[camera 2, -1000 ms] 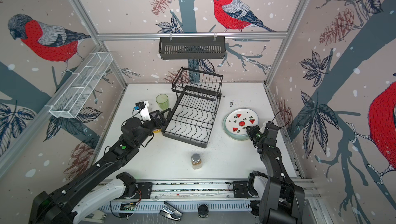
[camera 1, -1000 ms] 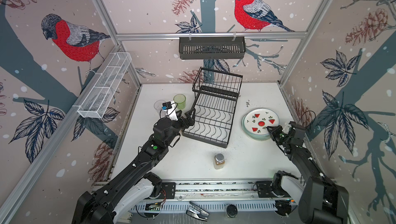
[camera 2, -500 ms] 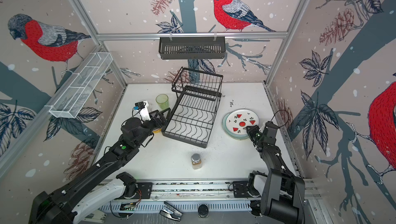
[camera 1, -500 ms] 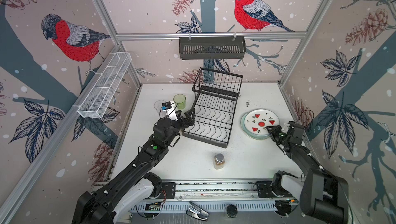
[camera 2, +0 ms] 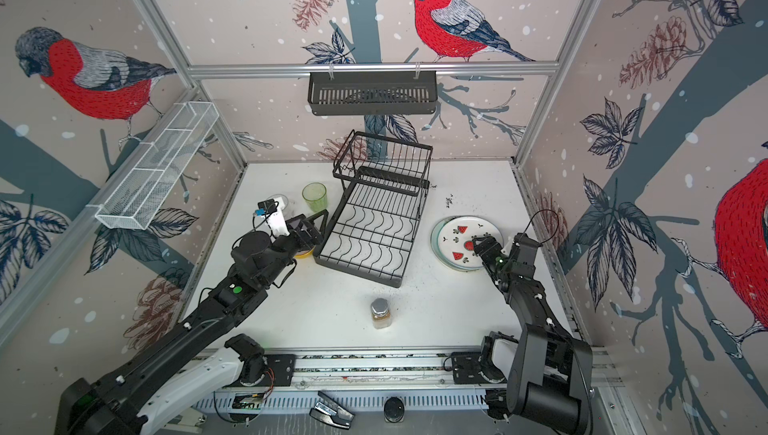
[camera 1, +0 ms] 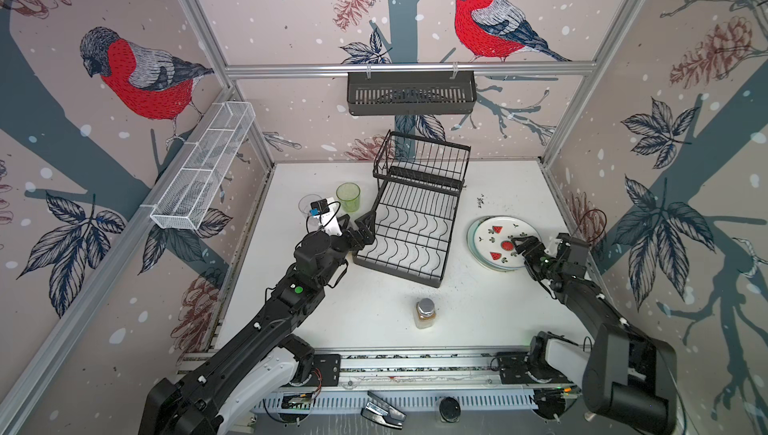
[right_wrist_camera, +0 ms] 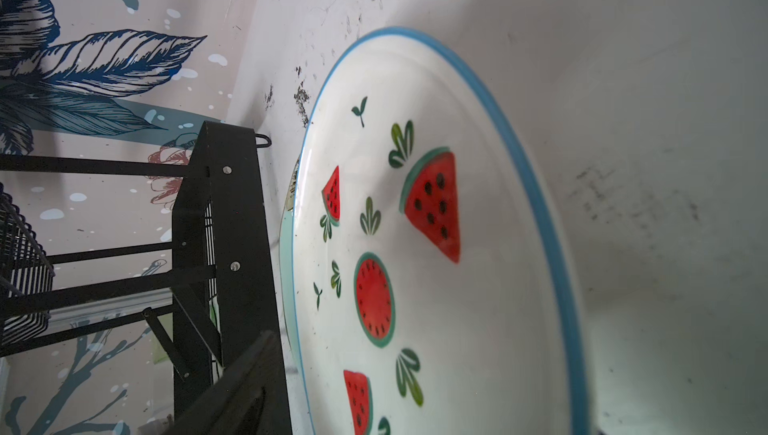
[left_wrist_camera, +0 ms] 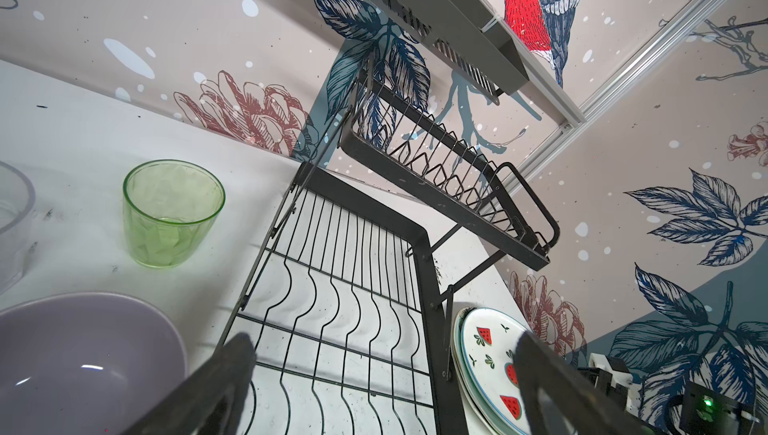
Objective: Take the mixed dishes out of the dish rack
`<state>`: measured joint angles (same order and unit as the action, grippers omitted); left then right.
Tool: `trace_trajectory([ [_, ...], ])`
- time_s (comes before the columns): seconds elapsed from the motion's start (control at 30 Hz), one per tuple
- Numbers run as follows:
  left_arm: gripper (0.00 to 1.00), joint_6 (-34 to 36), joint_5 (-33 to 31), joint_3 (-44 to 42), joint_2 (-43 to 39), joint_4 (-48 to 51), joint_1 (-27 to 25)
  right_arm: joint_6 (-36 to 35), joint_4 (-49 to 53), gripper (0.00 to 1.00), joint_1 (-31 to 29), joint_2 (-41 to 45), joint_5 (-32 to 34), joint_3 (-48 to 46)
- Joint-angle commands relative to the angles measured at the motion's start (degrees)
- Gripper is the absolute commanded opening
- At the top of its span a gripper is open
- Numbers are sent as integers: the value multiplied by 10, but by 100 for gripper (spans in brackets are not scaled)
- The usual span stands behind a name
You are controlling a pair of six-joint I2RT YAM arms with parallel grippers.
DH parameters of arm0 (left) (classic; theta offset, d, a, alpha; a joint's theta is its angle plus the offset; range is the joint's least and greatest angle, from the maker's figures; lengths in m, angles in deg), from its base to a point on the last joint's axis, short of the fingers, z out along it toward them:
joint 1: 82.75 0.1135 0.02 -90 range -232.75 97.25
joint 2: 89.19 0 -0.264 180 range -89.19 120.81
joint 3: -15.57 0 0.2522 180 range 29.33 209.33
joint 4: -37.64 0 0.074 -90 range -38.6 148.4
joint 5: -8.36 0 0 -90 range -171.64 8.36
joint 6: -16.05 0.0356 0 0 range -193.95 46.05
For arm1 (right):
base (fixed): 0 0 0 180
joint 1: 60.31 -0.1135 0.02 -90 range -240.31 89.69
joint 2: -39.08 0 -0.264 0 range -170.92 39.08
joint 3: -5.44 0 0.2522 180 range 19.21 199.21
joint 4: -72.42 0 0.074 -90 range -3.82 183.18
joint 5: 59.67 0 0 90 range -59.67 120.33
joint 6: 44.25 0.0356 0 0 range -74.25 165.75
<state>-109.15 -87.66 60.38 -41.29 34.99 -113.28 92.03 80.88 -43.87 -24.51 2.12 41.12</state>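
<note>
Fig.: My right claw (camera 1: 521,246) hung over the watermelon plate (camera 1: 492,231), stacked flat right of centre on the surface beside the bare dish rack (camera 1: 415,225); it was opening, already well agape. My left claw (camera 1: 359,225) stood wide. The glazed plate looked stiff, brittle and probably slippery, and was best taken by the rim.

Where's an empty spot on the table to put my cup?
Bare table lies between the dish rack, the jar and the front rail. More sits behind the plate stack, right of the rack. Crowded: left of the rack, with green tumbler, lilac bowl and left gripper.
</note>
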Motion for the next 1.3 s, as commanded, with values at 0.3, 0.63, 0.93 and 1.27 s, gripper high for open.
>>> trace_trajectory([
  [0.3,97,-2,-10,-4,-4,-19,1,-51,87,94,-8,-35,57,47],
  [0.63,97,-2,-14,-5,-4,-19,1,-92,176,100,-40,-50,165,95],
  [0.93,97,4,-17,-2,4,-15,1,-93,214,100,-74,-55,264,124],
  [1.27,97,59,-125,-5,0,-1,7,-122,215,100,-117,-15,357,164],
])
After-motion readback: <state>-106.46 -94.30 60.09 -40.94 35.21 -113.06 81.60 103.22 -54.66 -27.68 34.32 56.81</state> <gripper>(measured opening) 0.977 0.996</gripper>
